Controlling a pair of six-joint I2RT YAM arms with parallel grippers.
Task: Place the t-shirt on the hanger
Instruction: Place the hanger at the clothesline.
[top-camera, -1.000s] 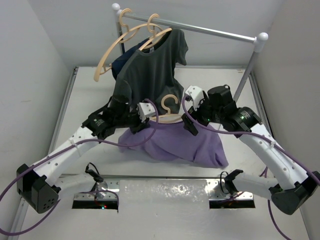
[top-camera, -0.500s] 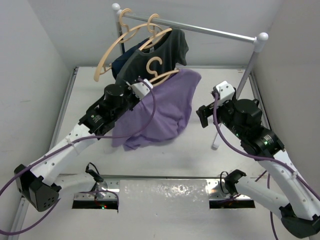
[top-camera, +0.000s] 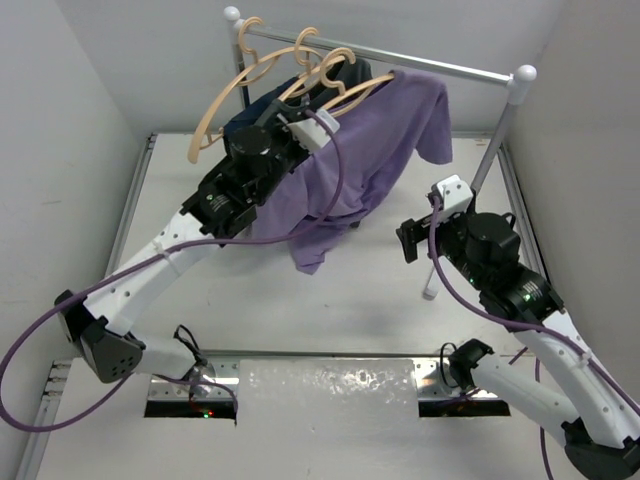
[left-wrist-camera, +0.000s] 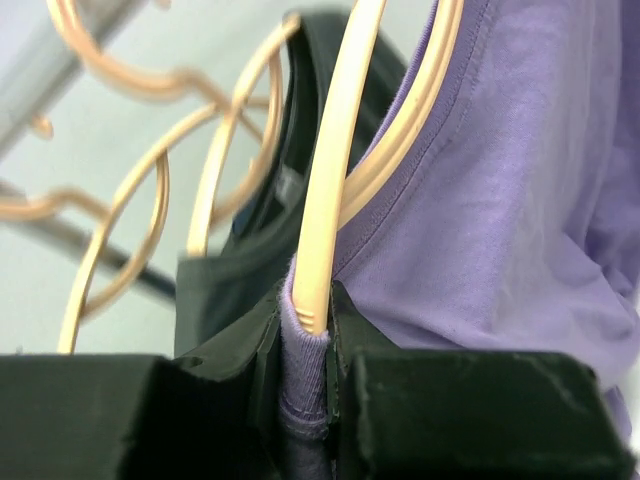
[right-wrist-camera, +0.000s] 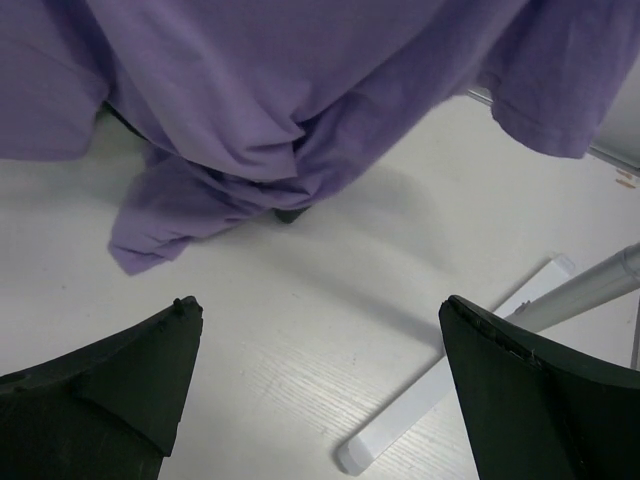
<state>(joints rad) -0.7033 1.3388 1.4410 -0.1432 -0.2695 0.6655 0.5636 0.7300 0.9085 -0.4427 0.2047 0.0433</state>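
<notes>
The left hand (left-wrist-camera: 305, 325) pinches the lower end of the hanger (left-wrist-camera: 335, 170), with a fold of the t-shirt (top-camera: 375, 140) wrapped around it. It holds them high beside the rail (top-camera: 455, 69). The t-shirt drapes down from the hanger. Further right, the right hand (right-wrist-camera: 318, 310) hangs above the counter (top-camera: 350, 310), spread wide and holding nothing.
</notes>
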